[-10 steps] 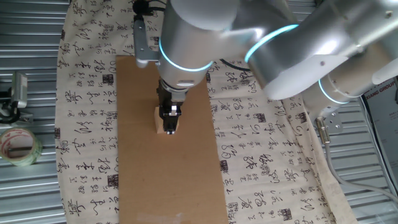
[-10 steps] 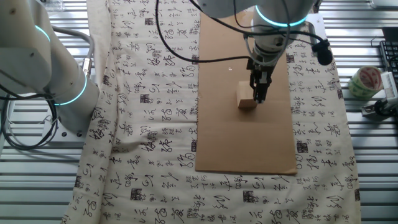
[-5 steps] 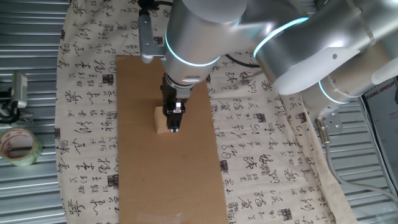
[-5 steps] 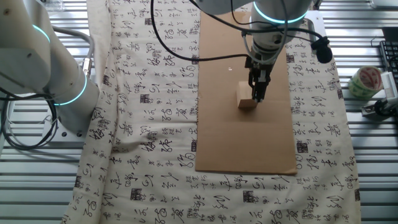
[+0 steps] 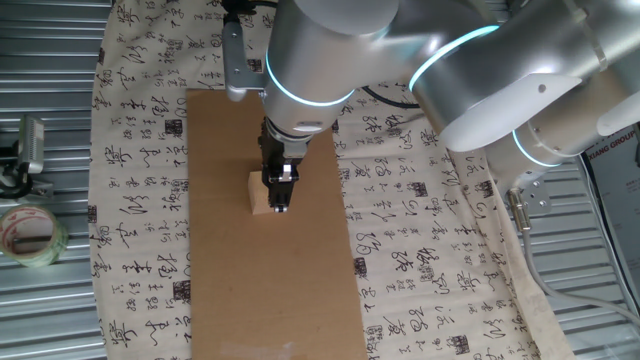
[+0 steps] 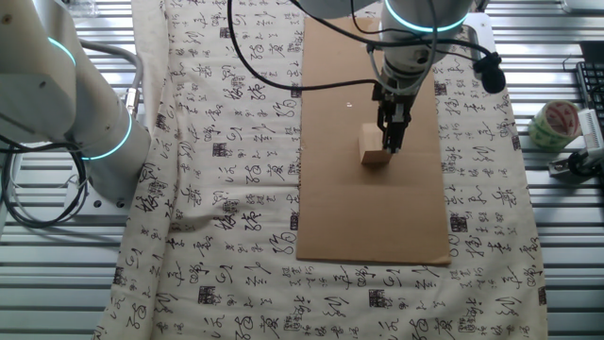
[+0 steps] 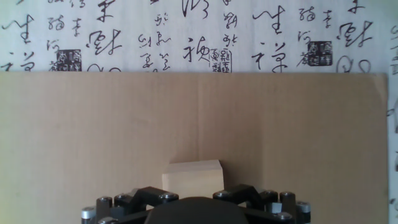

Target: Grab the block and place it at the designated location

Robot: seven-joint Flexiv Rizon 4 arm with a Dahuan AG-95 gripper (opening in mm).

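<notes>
The block (image 5: 258, 194) is a small pale wooden cube resting on the brown cardboard sheet (image 5: 230, 290). It also shows in the other fixed view, block (image 6: 373, 156), and low in the middle of the hand view, block (image 7: 193, 176). My gripper (image 5: 279, 198) has come down over the block's right part, gripper (image 6: 389, 145) pointing straight down. In the hand view the two black finger links stand spread wide to the block's left and right, and the fingertips are hidden below the frame. The designated location does not show in any view.
A cloth printed with black characters (image 5: 420, 250) covers the table under the cardboard. A tape roll (image 5: 28, 234) lies on the metal slats at the left, tape roll (image 6: 551, 123). My own arm's base (image 6: 90, 132) stands beside the cloth.
Between one second and half a second ago the arm shifted a little over the block. Since then nothing has visibly moved, and the block has stayed in place.
</notes>
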